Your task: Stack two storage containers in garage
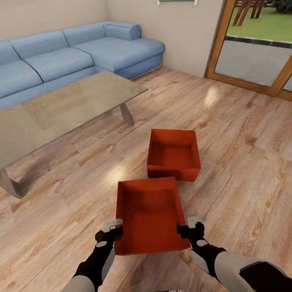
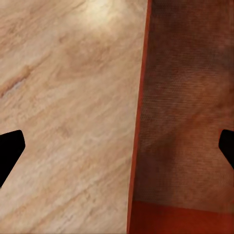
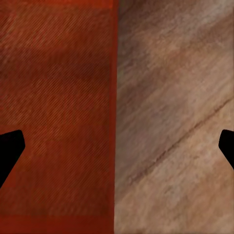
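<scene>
Left gripper (image 1: 112,228) straddles the left wall of the near storage container (image 1: 150,216), fingers wide apart, 1 inside and 1 outside; wall not pinched. Right gripper (image 1: 192,225) likewise straddles the right wall, fingers wide. Whether this bin rests on the wood-plank floor (image 1: 235,156) or is lifted, cannot tell. 2nd storage container (image 1: 173,154) sits on the planks just beyond, near the glass coffee table (image 1: 50,114). Blue sofa (image 1: 59,60) behind.
</scene>
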Controlling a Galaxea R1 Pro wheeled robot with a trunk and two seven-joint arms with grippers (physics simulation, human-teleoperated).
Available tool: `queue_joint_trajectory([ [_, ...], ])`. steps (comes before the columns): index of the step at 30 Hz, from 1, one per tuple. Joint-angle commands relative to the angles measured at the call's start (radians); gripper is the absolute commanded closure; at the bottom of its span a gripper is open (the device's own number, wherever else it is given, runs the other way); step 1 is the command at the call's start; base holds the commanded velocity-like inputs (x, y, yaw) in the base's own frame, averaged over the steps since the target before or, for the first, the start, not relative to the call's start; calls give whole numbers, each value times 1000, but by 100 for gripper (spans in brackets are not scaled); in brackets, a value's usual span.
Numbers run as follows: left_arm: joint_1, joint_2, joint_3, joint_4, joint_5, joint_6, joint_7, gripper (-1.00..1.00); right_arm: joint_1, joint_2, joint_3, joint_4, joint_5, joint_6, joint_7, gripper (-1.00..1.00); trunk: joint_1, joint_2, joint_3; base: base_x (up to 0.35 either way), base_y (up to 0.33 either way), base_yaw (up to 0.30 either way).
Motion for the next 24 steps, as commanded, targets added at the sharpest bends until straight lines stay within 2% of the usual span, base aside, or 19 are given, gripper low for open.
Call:
queue_joint_trajectory([
  [1, 0, -1, 6, -1, -5, 3, 0, -100, -1, 0, 9, 2, -8, -4, -3, -100, 4, -8, -4, 0, 0, 0],
  [10, 0, -1, 4, -1, -6, 2, 0, -100, -1, 0, 9, 2, -7, -5, -3, -100, 38, -71, -32, 0, 0, 0],
  [24, 0, 0, 4, -1, -7, 0, -1, -100, -1, 0, 7, 4, -8, -32, -3, -100, 38, -71, -32, 0, 0, 0],
])
